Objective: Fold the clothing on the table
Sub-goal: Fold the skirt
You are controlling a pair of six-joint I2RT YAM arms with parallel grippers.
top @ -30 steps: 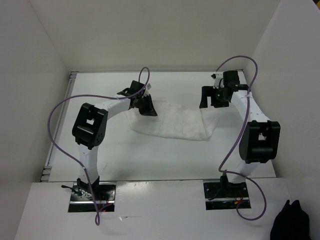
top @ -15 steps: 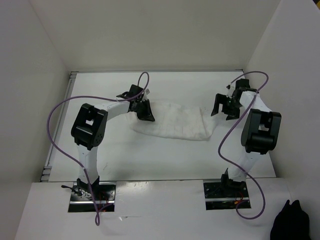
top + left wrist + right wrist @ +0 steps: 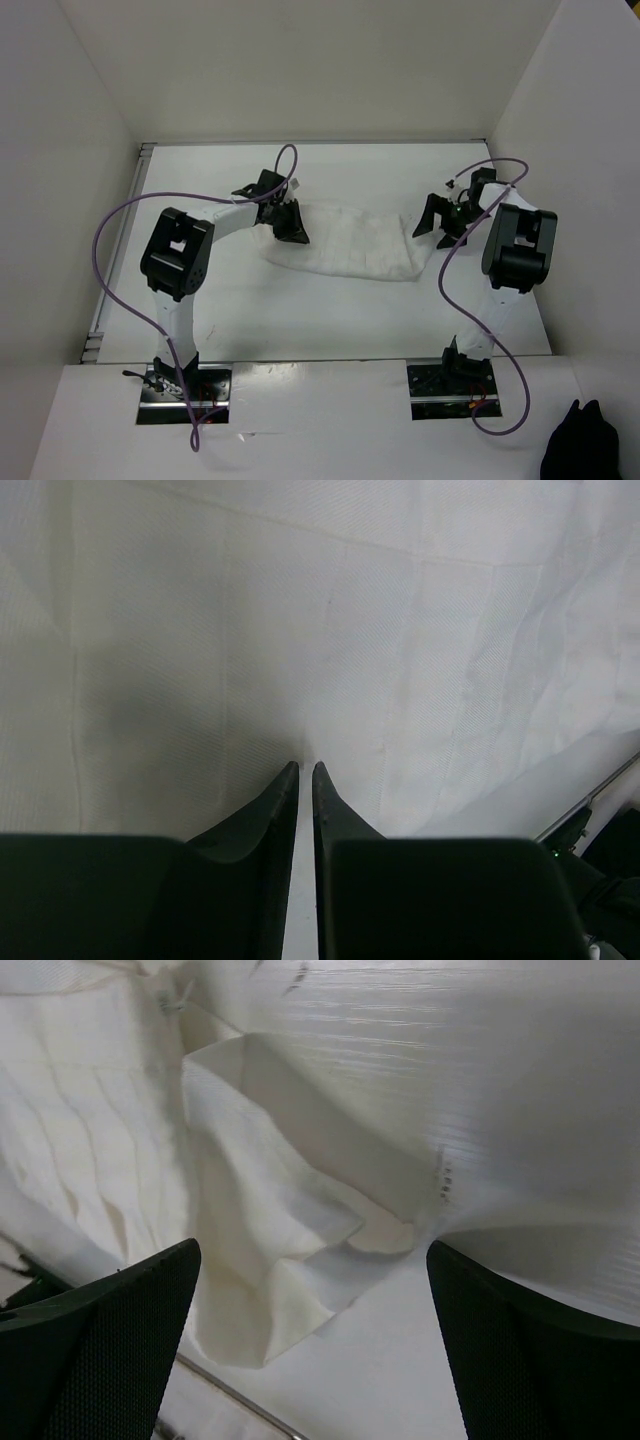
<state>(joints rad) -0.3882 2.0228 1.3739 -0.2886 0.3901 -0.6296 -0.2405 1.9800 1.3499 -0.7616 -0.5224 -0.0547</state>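
Top external, L end effector [image 3: 292, 225] closed over clothing [image 3: 350, 245] (arm stretched fwd), R end effector [image 3: 440, 222] released

White left arm [image 3: 176, 322] and white right arm [image 3: 492, 318], each with a boxy black joint housing [image 3: 178, 252], looping purple cables [image 3: 112, 262], black base plates [image 3: 185, 395] with red wiring, tapered black left fingers [image 3: 250, 825], mesh-textured black right fingers [image 3: 110, 1350]
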